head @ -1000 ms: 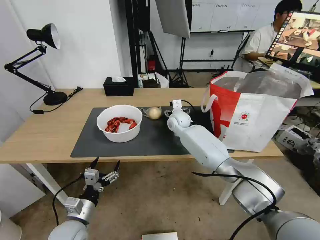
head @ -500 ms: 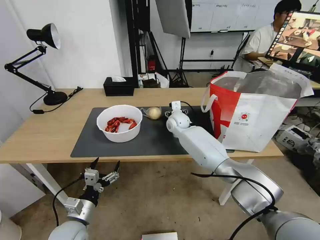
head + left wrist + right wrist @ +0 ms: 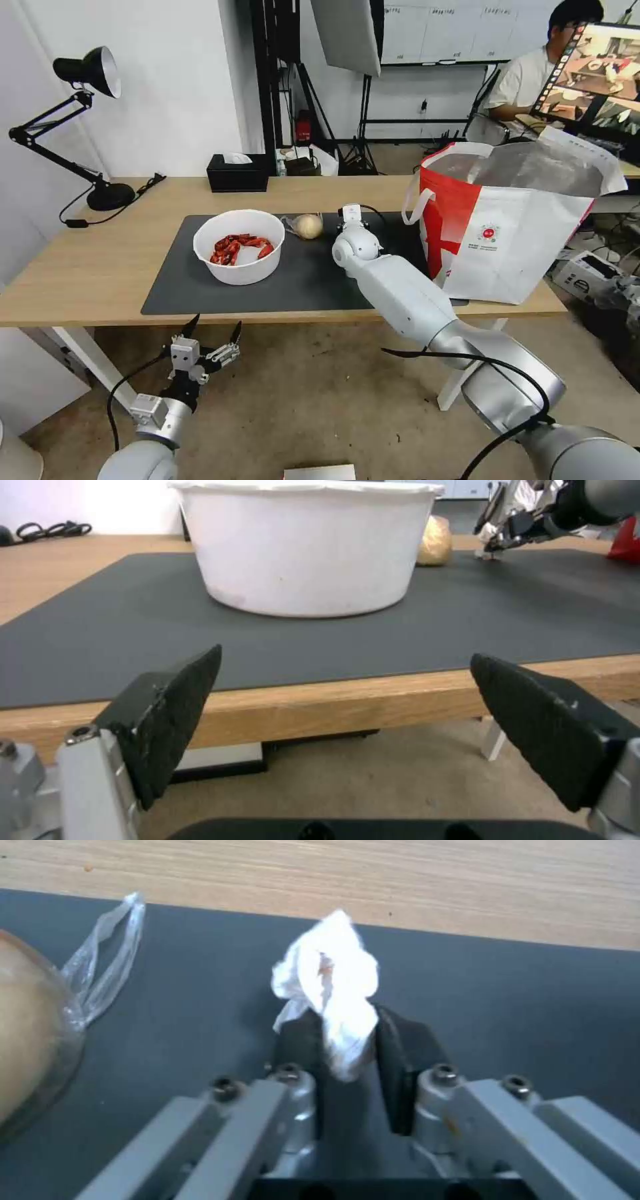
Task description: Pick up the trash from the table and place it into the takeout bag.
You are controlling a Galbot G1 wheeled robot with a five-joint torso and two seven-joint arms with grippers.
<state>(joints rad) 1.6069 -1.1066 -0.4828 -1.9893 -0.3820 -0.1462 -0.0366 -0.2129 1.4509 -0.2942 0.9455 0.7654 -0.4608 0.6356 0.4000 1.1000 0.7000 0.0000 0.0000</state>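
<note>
My right gripper (image 3: 345,1016) is shut on a small crumpled white tissue (image 3: 332,982) just above the dark grey mat (image 3: 180,280), at the mat's far middle (image 3: 351,215). Beside it lies the beige bun in clear wrap (image 3: 308,225) (image 3: 27,1030). The white bowl of red crayfish shells (image 3: 239,247) (image 3: 303,545) stands on the mat's left half. The white-and-red takeout bag (image 3: 513,247) stands open at the table's right end. My left gripper (image 3: 213,325) (image 3: 347,655) hangs open in front of the table's front edge, facing the bowl.
A black tissue box (image 3: 237,172) sits at the back of the light-wood table (image 3: 87,267), and a black desk lamp (image 3: 87,70) stands at the far left. The right arm reaches over the mat between bun and bag.
The right wrist has sunk slightly over the mat. The left arm, the bowl, the bun and the bag have stayed where they were.
</note>
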